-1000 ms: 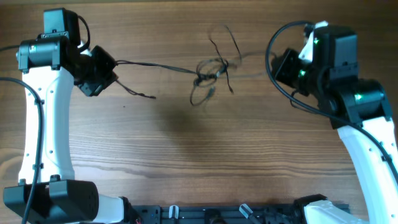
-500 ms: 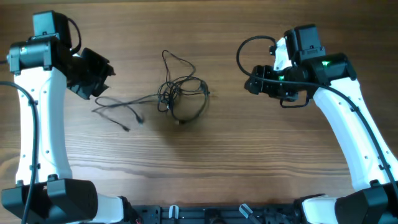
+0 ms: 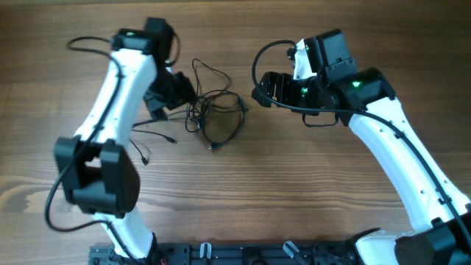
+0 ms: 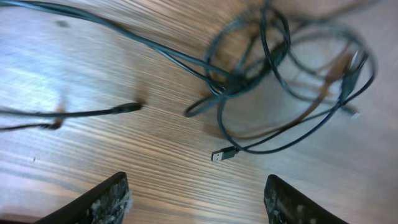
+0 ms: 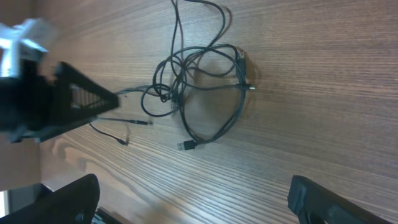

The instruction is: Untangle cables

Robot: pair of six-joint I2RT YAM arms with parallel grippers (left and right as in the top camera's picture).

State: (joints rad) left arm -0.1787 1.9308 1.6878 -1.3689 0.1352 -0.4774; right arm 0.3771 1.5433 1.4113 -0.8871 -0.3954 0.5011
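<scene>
The cables (image 3: 217,116) lie in a tangled bunch on the wooden table (image 3: 294,191) between the two arms, with loose strands trailing toward the left arm. The left gripper (image 4: 196,200) hangs just beside the bunch, fingers spread and empty; its wrist view is blurred, so it may or may not brush a strand. The right gripper (image 5: 196,202) hovers near the other side, spread wide, grasping nothing. One plug end (image 4: 222,155) lies on the wood.
</scene>
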